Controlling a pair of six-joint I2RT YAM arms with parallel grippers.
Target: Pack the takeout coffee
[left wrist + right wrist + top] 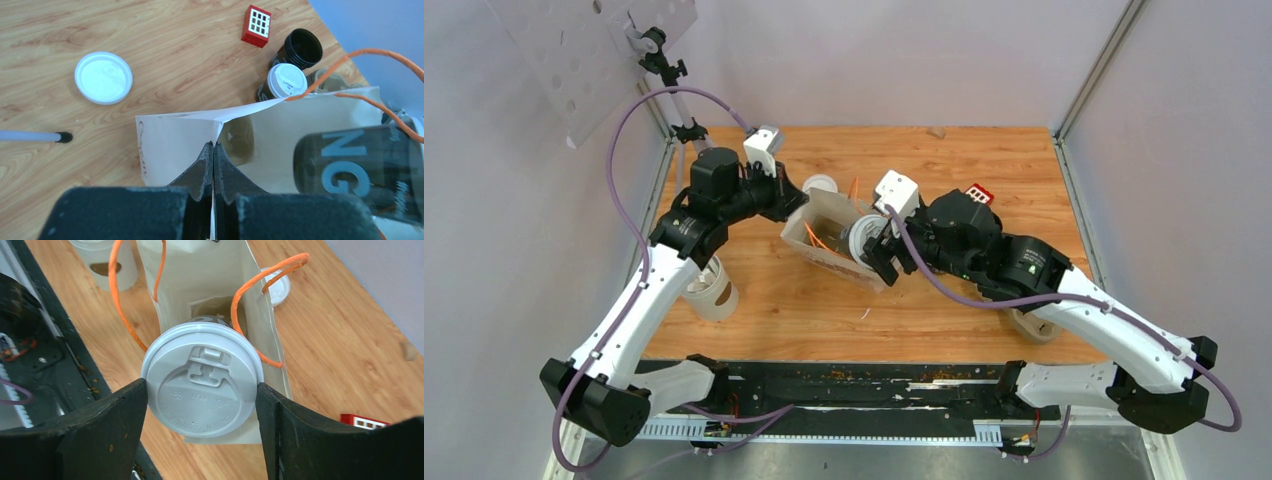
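Observation:
A pale paper bag (829, 232) with orange handles stands mid-table, its mouth facing up. My left gripper (214, 145) is shut on the bag's upper edge (175, 142) and holds it up. My right gripper (202, 390) is shut on a takeout coffee cup, a finger on each side of its white sip lid (202, 380). The cup's dark body (360, 170) reaches into the bag's mouth. A second lidded coffee cup (286, 80) stands to the right of the bag. In the top view my right gripper (874, 250) is at the bag's right end.
A black lidless cup (302, 47) and a red block (256, 26) sit by the second coffee. A loose white lid (103, 77) lies on the wood beyond the bag. The pale lidless cup (712, 288) lies under my left arm. A white tripod leg stands at the left.

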